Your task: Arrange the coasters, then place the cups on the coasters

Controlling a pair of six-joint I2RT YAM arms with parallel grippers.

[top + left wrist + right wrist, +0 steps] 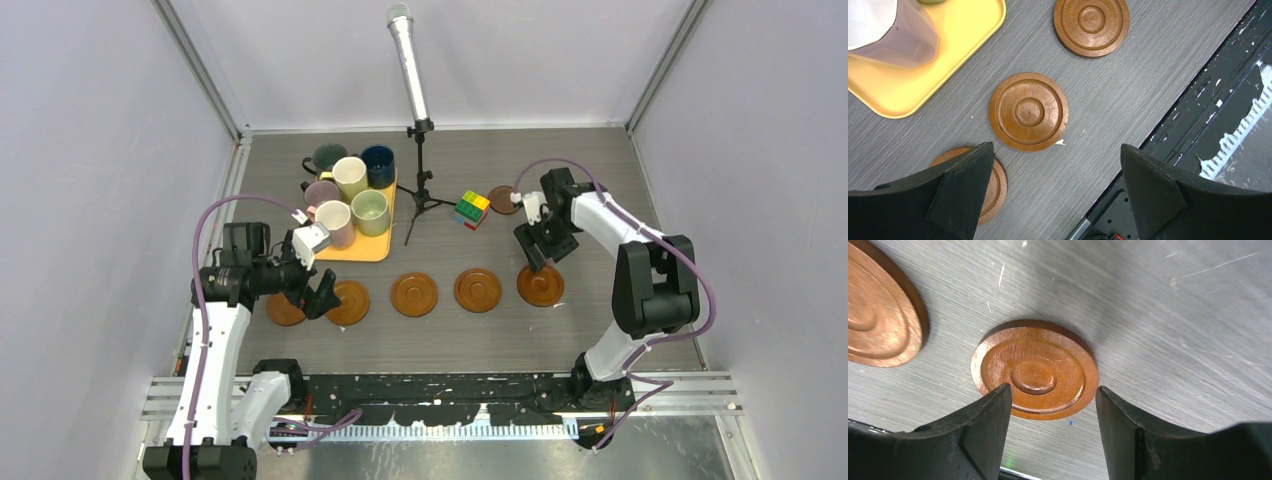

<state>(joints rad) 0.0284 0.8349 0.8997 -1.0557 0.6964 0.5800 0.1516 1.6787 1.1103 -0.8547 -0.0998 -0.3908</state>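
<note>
Ridged round wooden coaster [1035, 371] flat on brushed grey tabletop [1173, 315], right gripper [1053, 390] parted, seemingly clear of it, left gripper [1056, 146] wide.

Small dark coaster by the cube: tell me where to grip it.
Probably pinch the small dark coaster across its rim, straight down from above: it lies flat, so only opposite edges offer a hold. Keep clear of the cube beside it.

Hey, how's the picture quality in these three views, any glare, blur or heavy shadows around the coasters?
Top external view: even soft light, the row's centre coaster sharp, no hard shadows. Left wrist view: nearest full coaster crisp, the mug at the corner slightly soft. Right wrist view: bright sheen streaks the table, and the close coaster casts a soft shadow.
</note>
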